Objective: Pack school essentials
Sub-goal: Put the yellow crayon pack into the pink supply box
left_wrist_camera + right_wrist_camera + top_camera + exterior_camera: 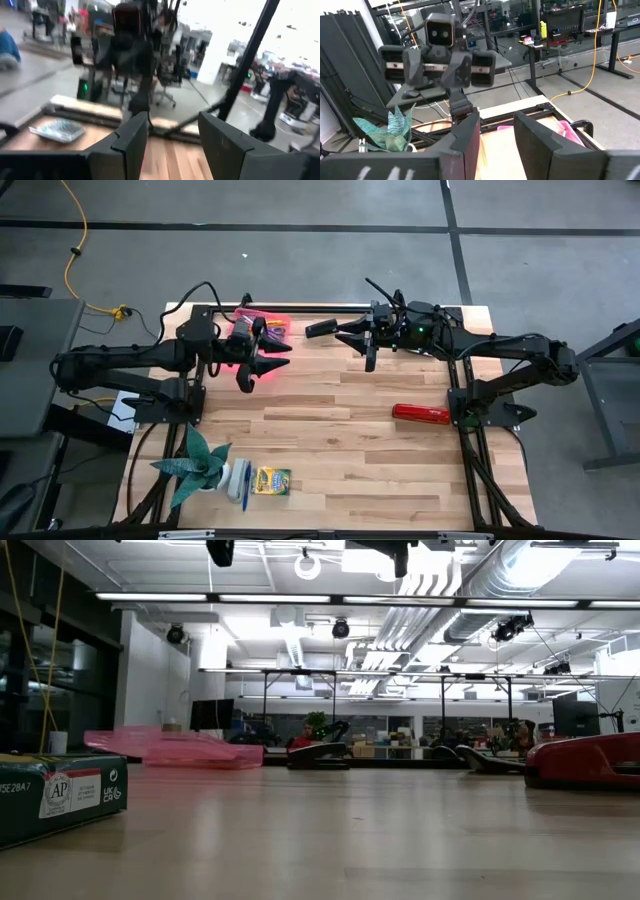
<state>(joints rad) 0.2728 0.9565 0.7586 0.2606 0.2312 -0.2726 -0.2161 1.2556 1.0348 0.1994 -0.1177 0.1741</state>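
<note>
Hovering over the far left part of the table [330, 420], the left gripper [262, 362] had its fingers [131, 142] spread apart with nothing between them. It hung above a pink pouch [262, 328] that lay at the table's far edge, and in the low view that pouch [180, 748] showed as a flat pink shape well back on the wood.

Facing it from the other side, the right gripper [358, 340] was also raised above the far part of the table, its fingers [470, 137] parted with a clear gap and holding nothing. Both grippers pointed toward each other across the middle, near but apart.

Out from the right arm, a long red bar-shaped item [421, 414] lay on the right half of the table, beside the arm's frame; the low view showed it [585, 762] at the right.

At the near left corner sat the school things. A small yellow-green crayon box [271, 481] lay flat, with a blue pen [245, 485] just to its left beside a small white object that could not be made out. A green star-shaped plant decoration [195, 465] stood just left of these. In the low view the crayon box's dark green side [60, 795] filled the near left.
</note>
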